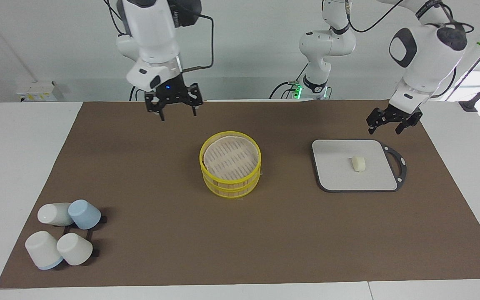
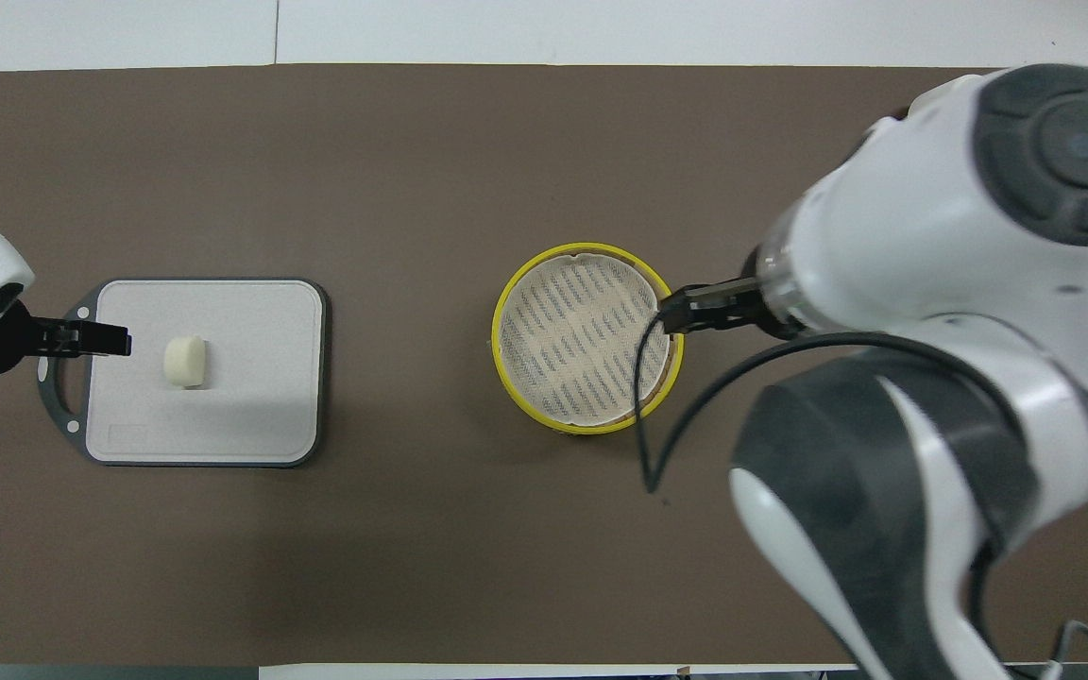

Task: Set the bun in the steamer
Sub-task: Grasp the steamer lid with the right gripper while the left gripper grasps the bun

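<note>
Four cups (image 1: 62, 235) lie nearest the facing camera, clustered on a small black rack at the right arm's end of the tabletop (image 1: 161, 233): two white, one pale blue, one white with a blue rim, all tipped on their sides or upside down. Brown mat covers the tabletop under everything.

Steamer (image 1: 230, 163) stands mid-mat, two yellow-rimmed tiers stacked, no lid on it, pale slatted floor showing and nothing lying on that floor.

Grey board (image 1: 340, 175) with a dark rim and a loop handle lies flat toward the left arm's end, well apart from the steamer. Bun (image 1: 358, 163), small and cream-white, rests on the board, on the handle half of it.

Left claw (image 1: 393, 119) hangs in the air over the board's handle end, about midway along that end. Fingers parted, nothing between them. It does not touch the board or the bun.

Right claw (image 1: 176, 102) is up in the air by the steamer's rim, on the side toward the right arm's end of the tabletop. Fingers spread wide, holding nothing. Seen from overhead its tip overlaps the steamer's rim, but the facing view shows it raised and clear of it.
</note>
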`<state>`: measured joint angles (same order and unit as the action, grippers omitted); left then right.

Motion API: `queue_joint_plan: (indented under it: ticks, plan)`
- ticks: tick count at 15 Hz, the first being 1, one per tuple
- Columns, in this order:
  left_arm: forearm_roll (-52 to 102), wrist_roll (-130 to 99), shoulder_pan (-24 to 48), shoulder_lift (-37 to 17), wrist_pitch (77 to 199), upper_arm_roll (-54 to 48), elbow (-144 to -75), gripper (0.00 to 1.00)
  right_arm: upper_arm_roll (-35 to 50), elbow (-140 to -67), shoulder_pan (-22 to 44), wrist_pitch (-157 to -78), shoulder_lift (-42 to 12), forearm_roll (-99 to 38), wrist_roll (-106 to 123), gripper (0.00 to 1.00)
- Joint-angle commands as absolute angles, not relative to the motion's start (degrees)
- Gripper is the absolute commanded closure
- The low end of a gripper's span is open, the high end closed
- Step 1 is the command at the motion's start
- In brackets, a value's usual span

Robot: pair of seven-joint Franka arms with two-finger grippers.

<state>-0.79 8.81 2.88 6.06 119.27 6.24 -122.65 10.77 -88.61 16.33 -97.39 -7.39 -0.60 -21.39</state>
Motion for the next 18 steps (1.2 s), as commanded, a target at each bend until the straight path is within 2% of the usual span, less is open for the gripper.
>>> queue_joint_plan:
  ticks: [1,5,9,12,14,15,17,18]
  plan:
    - [-1.8,10.3,1.6,4.9,128.3,5.9,-128.6,0.0,10.5,-77.7,24.1,-101.5,-21.3,2.7,-31.9,0.0]
    - [-1.8,5.6,2.5,-0.4,133.8,5.5,-129.0,0.0,10.3,-78.2,31.4,-113.3,-28.8,6.8,-42.2,0.0]
    - [-1.8,6.1,3.1,-4.5,141.0,5.5,-129.6,0.0,10.4,-85.4,30.9,-120.0,-28.1,7.5,-43.0,0.0]
    - [-1.8,6.1,3.4,-6.3,143.0,5.4,-130.1,0.0,10.5,-93.1,31.2,-125.6,-25.4,7.6,-43.0,0.0]
    - [-1.8,6.0,3.4,-6.3,143.5,5.4,-131.5,0.0,10.5,-93.9,31.3,-126.1,-25.1,7.6,-42.9,0.04]
    - [-1.8,5.9,3.5,-6.2,143.4,5.4,-131.6,0.0,10.5,-93.8,31.3,-126.0,-25.1,7.6,-42.8,0.29]
    - [-1.8,5.5,4.1,-6.2,143.3,5.3,-131.7,0.02,10.5,-93.8,31.2,-125.2,-25.1,7.1,-42.8,0.68]
    - [-1.7,5.5,4.2,-6.2,143.1,5.3,-131.7,0.1,10.5,-93.7,31.1,-125.1,-25.1,7.0,-42.7,0.86]
